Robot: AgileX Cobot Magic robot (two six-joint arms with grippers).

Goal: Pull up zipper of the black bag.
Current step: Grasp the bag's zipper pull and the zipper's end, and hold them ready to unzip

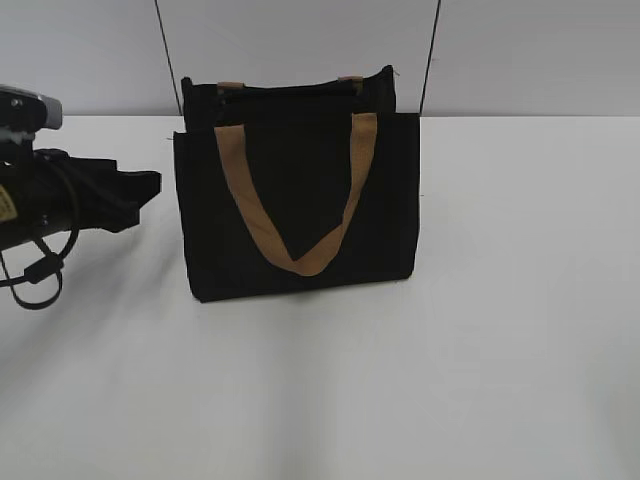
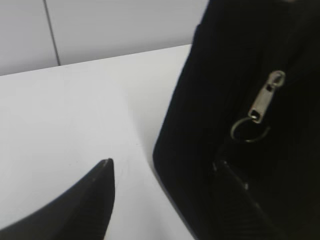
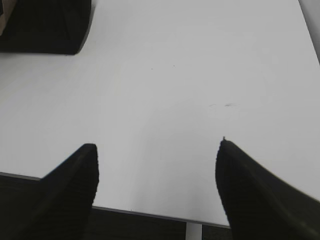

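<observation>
The black bag (image 1: 297,195) stands upright on the white table (image 1: 480,330), with tan handles (image 1: 300,255) hanging down its front. My left gripper (image 1: 148,186) is just left of the bag's side. In the left wrist view it (image 2: 165,172) is open and empty. One finger is over the table and the other is in front of the bag's side (image 2: 210,125). The metal zipper pull (image 2: 266,95) with a wire ring (image 2: 247,131) hangs on that side, above the fingers. My right gripper (image 3: 156,145) is open and empty over the table's near edge, far from the bag (image 3: 45,25).
A grey wall (image 1: 520,50) with two thin dark vertical lines stands behind the table. The table's front edge (image 3: 150,212) shows under my right gripper. My right arm is out of the exterior view.
</observation>
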